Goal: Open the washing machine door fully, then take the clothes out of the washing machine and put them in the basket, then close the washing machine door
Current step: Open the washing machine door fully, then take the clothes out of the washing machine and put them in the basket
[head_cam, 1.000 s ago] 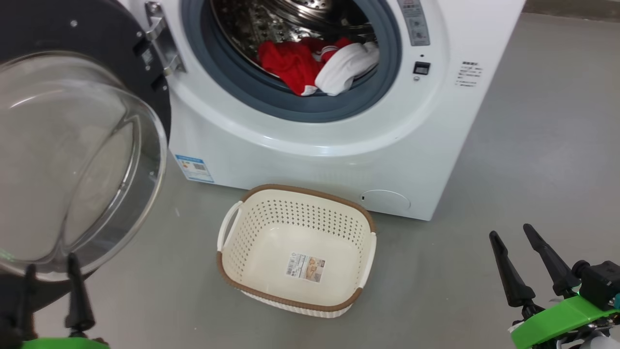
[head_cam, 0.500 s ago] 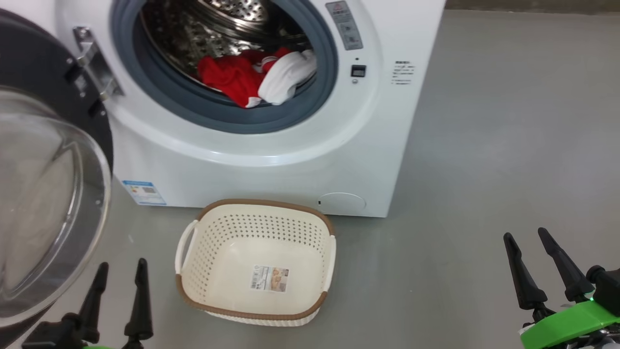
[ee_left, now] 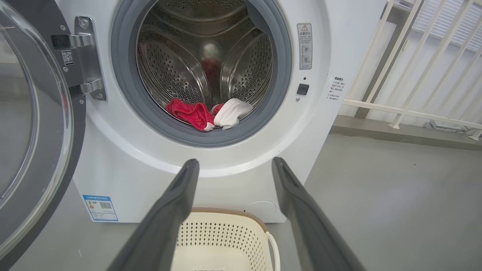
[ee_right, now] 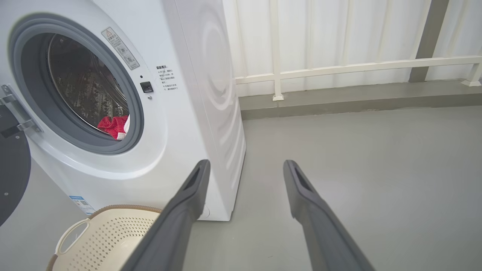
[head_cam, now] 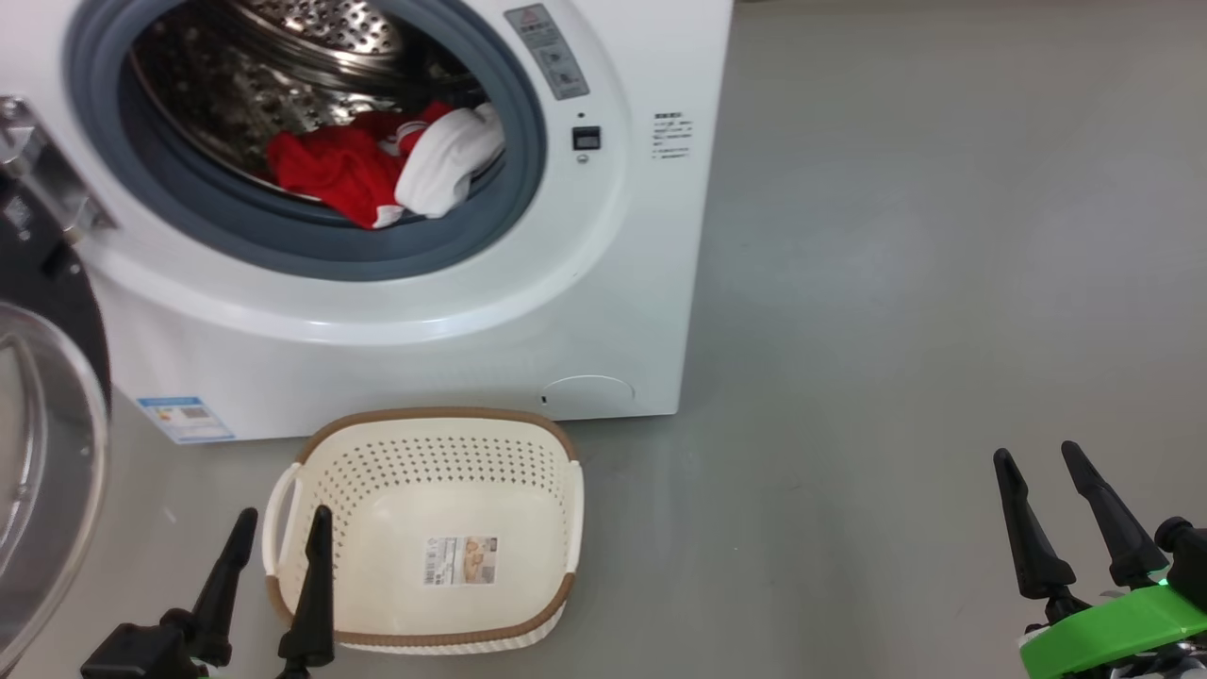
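Left claw (head_cam: 283, 514) and right claw (head_cam: 1035, 455) (both raised) gape, empty.

the left gripper (head_cam: 285, 514) is showing two long matte black plastic fingers (ee_left: 165, 222) narrowing to blunt tips, each carrying a shallow groove on its inner face. the right gripper (head_cam: 1035, 453) is wearing the same dark fingers, with a bright green plastic collar (head_cam: 1113, 627) wrapping its base and a small green light (head_cam: 1162, 583) glowing there.
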Tool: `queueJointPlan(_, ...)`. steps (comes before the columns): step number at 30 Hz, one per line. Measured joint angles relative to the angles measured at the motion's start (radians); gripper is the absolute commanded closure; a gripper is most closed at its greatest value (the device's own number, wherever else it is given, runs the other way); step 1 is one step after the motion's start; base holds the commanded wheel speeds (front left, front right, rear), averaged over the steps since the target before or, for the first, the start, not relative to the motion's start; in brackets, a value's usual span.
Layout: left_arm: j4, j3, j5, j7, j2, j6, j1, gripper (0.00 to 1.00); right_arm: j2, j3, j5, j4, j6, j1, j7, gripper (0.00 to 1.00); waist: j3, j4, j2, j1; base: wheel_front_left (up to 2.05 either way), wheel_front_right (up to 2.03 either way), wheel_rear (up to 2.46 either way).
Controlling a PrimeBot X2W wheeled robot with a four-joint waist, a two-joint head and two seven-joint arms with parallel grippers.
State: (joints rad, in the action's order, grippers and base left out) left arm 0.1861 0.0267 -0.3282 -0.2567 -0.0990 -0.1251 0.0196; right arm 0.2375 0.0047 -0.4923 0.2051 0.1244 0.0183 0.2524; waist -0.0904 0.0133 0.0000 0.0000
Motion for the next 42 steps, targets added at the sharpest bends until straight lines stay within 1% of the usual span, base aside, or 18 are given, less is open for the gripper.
queueJointPlan(8, -0.008, -0.003, 0.000, 0.000, -0.002, 0.000, -0.001, 0.00, -0.009, -0.017, 0.000, -0.004, 0.000, 0.002, 0.000, 0.00, -0.001, -0.064, 0.0000, 0.0000, 0.00, 0.00, 0.00)
queueJointPlan(15, -0.009, -0.004, 0.000, 0.000, -0.002, 0.000, -0.001, 0.00, -0.019, -0.024, 0.001, -0.008, 0.000, 0.019, 0.000, 0.00, -0.004, -0.095, 0.0000, -0.0001, 0.00, 0.00, 0.00)
queueJointPlan(28, -0.009, -0.001, 0.002, 0.000, -0.004, 0.000, -0.001, 0.00, -0.024, -0.028, 0.002, -0.008, 0.000, 0.020, 0.000, 0.00, -0.008, -0.089, 0.0000, 0.0000, 0.00, 0.00, 0.00)
queueJointPlan(30, -0.009, 0.009, 0.021, 0.000, -0.003, 0.000, -0.001, 0.00, -0.024, -0.028, 0.002, -0.009, 0.000, 0.020, 0.000, 0.00, -0.009, -0.086, 0.0000, 0.0000, 0.00, 0.00, 0.00)
queueJointPlan(42, -0.015, 0.011, 0.027, 0.000, -0.002, 0.000, 0.001, 0.00, -0.024, -0.027, 0.002, -0.012, 0.000, 0.020, 0.000, 0.00, -0.020, -0.085, 0.0000, 0.0000, 0.01, -0.03, 0.03)
